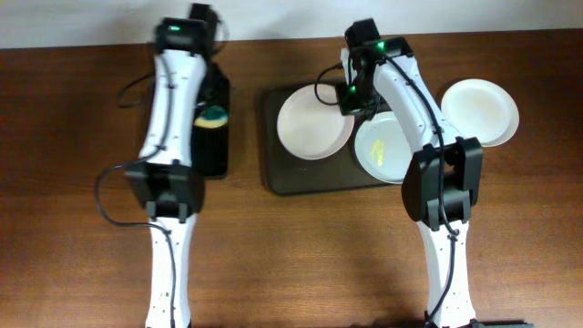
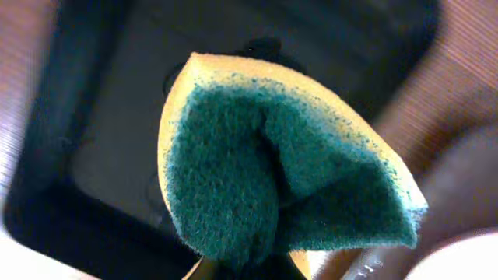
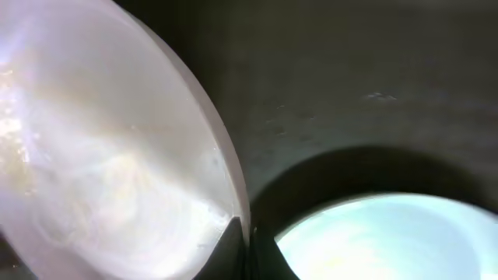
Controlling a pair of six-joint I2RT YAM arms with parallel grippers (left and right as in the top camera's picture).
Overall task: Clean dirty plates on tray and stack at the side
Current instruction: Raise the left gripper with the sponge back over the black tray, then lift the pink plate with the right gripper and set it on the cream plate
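The wooden worktop (image 1: pixel 82 273) is carrying the tray (image 1: pixel 276 173) near its middle and a smaller black tray (image 1: pixel 219 150) (glossy, narrow) to its left. One white plate (image 1: pixel 483 109) is lying directly on the wood, just right of the tray.

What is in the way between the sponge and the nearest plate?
Nothing visible. The left hand holds the sponge above the black tray; only bare table and the brown tray rim separate it from that plate.

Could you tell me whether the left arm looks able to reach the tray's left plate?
Probably yes. Its sponge hangs over the black tray, the plate just beyond, bare table between; the right fingers sit at the plate's far rim, leaving its face open.
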